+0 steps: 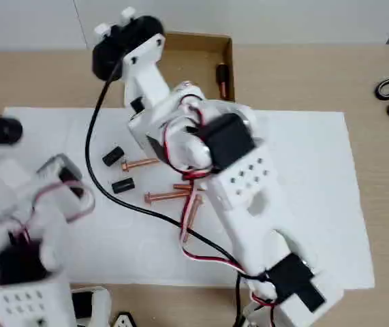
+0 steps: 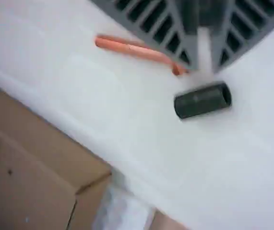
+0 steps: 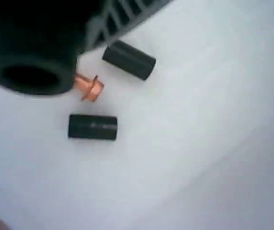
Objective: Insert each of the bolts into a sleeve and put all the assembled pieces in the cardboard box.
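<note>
Two loose sleeves (image 3: 129,59) lie near my right gripper (image 3: 50,38), apparently clamped on a third sleeve (image 3: 31,72) (grip unclear); a slip could drop it onto the bolt (image 3: 91,87), scattering parts.

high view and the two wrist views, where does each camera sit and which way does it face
High view: fixed above the table, facing down on the white sheet, cardboard box and both arms.
Left wrist view: on the left arm's wrist, facing down at one sleeve and one bolt; its own grey ribbed part shows.
Right wrist view: on the right arm's wrist, facing down at two sleeves and a bolt head; also a grey ribbed part.
Shared: all three show sleeves and bolts on the sheet.
</note>
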